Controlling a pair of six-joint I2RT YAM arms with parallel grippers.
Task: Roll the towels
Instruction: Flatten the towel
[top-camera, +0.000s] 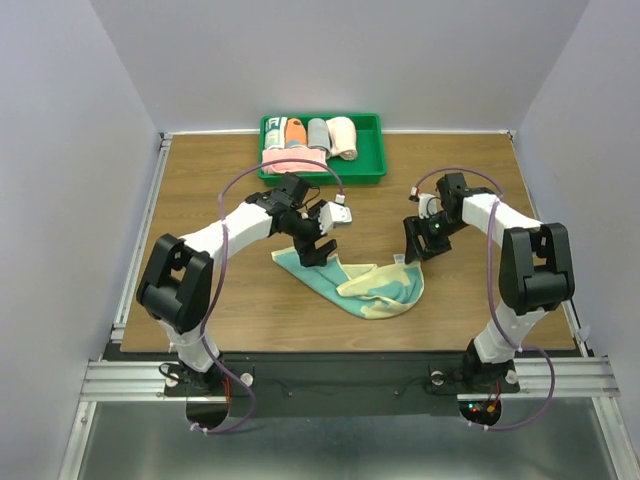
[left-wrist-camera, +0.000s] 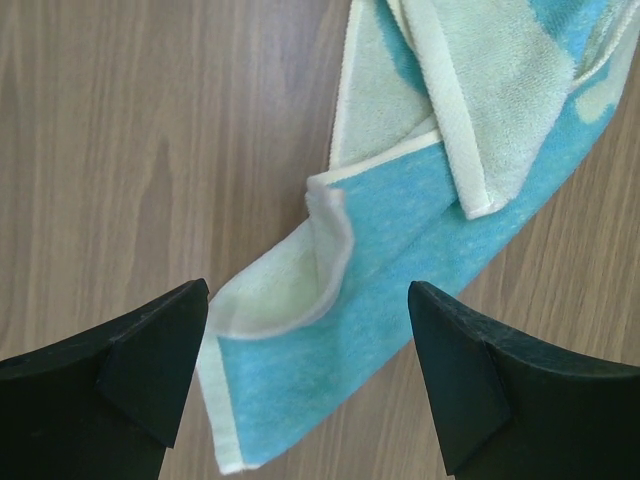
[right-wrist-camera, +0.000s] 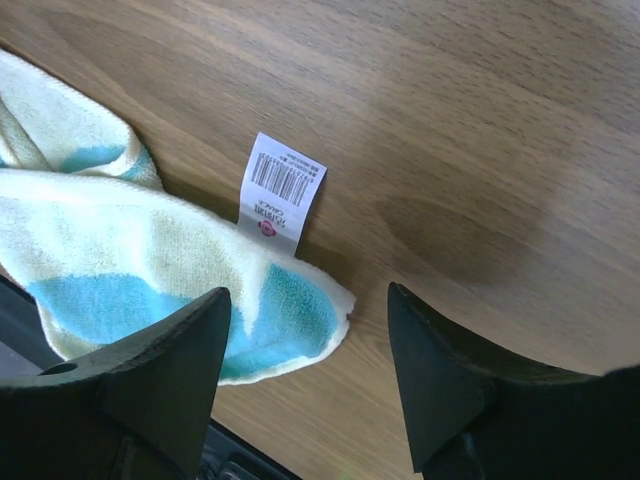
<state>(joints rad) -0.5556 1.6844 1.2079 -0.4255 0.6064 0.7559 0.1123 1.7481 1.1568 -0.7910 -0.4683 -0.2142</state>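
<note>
Plainly, the wood-grain bench (top-camera: 200, 190) sits inside a booth of pale grey walls (top-camera: 60, 130), with aluminium rails along its left side and near edge, where the two arm bases are bolted. The teal towel (top-camera: 355, 280) lies unrolled and rumpled on the middle of the bench, nearer the front than the back, stretching between the two arms, with its pale yellow edges folded over the blue at several places. The left claw (top-camera: 312, 245) hangs over the towel's left end. In the left wrist view the left claw (left-wrist-camera: 308, 295) stands open, its dark fingers (left-wrist-camera: 150, 350) wide apart on either side of a turned-up corner of the towel (left-wrist-camera: 400, 260) and holding nothing. The right claw (top-camera: 415, 245) hangs just past the towel's right end, also open and gripping nothing. In the right wrist view the right claw (right-wrist-camera: 308, 292) frames mostly bare wood, with the towel's rounded corner (right-wrist-camera: 120, 250) by one finger and a white barcode label (right-wrist-camera: 283, 195) sticking out from the towel's hem. At the back of the bench, centred against the rear wall, a green tray (top-camera: 350, 174) holds several rolled cloths side by side, among them a pale peach roll (top-camera: 343, 137) at the right, well apart from both claws.
</note>
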